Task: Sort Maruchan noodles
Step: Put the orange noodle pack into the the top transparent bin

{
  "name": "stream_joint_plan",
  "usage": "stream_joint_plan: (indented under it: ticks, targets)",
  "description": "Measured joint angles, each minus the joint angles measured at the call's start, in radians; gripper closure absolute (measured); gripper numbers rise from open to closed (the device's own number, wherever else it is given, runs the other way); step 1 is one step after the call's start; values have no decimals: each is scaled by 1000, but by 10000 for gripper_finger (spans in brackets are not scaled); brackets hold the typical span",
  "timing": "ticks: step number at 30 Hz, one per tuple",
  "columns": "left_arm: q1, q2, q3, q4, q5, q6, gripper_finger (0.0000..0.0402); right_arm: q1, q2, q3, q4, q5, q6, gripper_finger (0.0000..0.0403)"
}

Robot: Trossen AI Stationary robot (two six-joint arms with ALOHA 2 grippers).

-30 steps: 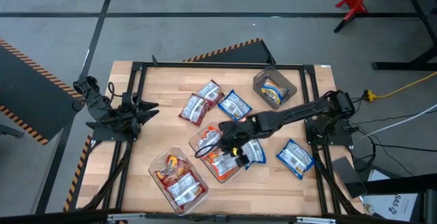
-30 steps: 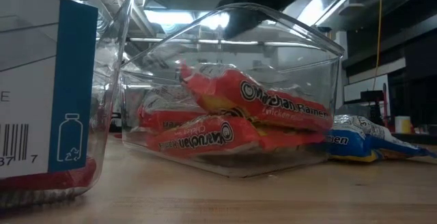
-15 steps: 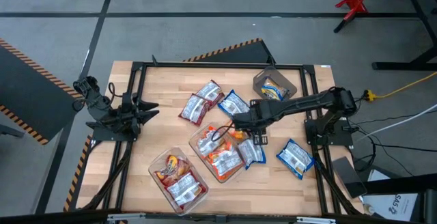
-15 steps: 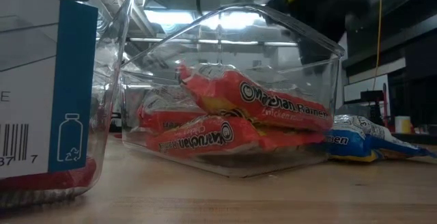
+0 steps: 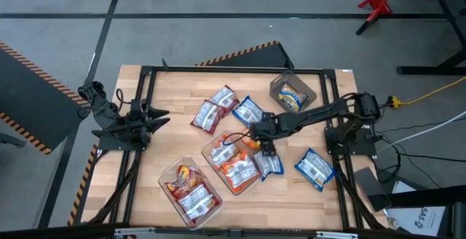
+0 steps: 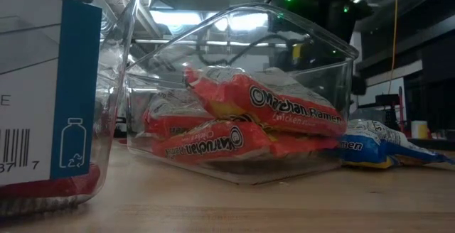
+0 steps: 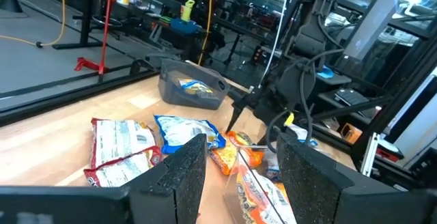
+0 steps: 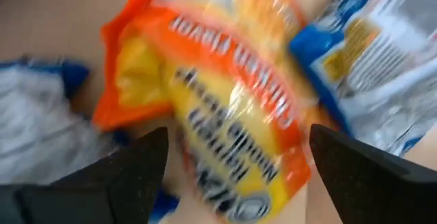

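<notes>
The right end effector (image 5: 263, 138) hangs spread wide and empty over an orange packet (image 8: 225, 108) lying on the worktop (image 5: 160, 133) just beside the clear tub (image 6: 242, 94) of red packets (image 6: 266, 105). Blue packets (image 5: 314, 167) lie near that tub, apparently loose. The left end effector (image 7: 235, 173) waits well away from the tub, open, holding nothing.

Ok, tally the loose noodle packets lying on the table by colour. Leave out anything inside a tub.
Blue packets: 3
Maroon packets: 2
Orange packet: 1
Total: 6
</notes>
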Motion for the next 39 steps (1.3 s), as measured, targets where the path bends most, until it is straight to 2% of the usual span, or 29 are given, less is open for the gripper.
stream_joint_plan:
  ticks: [4,8,13,18,21,24,30,39]
  targets:
    - [0,0,0,0,1,-19,230,-25,0,-26,72,-2,-5,77]
    - [0,0,0,0,18,-27,230,-35,0,-50,71,4,-3,122]
    - [0,0,0,0,19,-27,230,-33,-1,-71,74,5,4,198]
    - [0,0,0,0,16,-33,230,-33,-2,-68,69,4,10,296]
    - [0,0,0,0,16,-45,230,-34,-2,-54,62,-23,9,349]
    - [0,0,0,0,16,-45,230,-34,-3,-36,53,-70,9,384]
    - [0,0,0,1,6,-49,230,-32,-3,44,-11,-142,10,387]
    - [0,0,0,1,-4,-49,230,-33,-3,220,-183,-120,-31,390]
